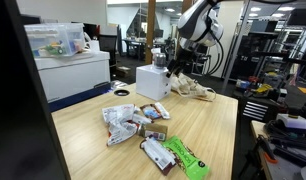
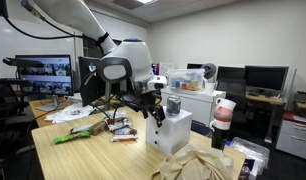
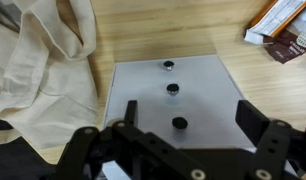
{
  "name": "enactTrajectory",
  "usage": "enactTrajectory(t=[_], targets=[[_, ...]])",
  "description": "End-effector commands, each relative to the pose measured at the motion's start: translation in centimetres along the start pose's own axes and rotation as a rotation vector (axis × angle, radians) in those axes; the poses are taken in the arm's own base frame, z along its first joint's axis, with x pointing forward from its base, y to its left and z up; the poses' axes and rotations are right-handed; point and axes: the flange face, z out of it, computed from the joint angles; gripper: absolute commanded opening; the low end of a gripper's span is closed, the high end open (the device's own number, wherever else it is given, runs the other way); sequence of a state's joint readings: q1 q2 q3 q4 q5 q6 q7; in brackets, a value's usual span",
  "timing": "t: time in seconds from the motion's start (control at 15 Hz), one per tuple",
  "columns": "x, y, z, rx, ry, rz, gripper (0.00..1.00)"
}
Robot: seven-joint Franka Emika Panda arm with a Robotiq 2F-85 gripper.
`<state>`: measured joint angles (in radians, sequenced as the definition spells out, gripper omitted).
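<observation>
Found jaws released wide and empty, hanging just in front of the white box (image 3: 143, 95) and its three black knobs (image 3: 173, 89). Located the box standing near a far corner of the surface (image 1: 213, 130), with crumpled cloth (image 3: 43, 60) just beside it and snack packets (image 1: 143, 125) toward the middle. Judged likely faults: snagging the cloth through sideways drift on descent; shoving the box along the surface through off-centre contact; slipping off a small knob.
</observation>
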<state>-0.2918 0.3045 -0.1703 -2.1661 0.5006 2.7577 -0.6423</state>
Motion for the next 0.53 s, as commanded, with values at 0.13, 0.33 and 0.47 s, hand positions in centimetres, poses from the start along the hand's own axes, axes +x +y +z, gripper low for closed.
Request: enactTrajectory(t=[0.13, 0.33, 0.47], targets=[[0.5, 1.2, 1.1, 0.012, -0.006, -0.017, 1.00], [1.0, 1.4, 1.4, 0.010, -0.005, -0.025, 1.00], [1.4, 1.3, 1.5, 0.010, -0.003, -0.034, 1.00]])
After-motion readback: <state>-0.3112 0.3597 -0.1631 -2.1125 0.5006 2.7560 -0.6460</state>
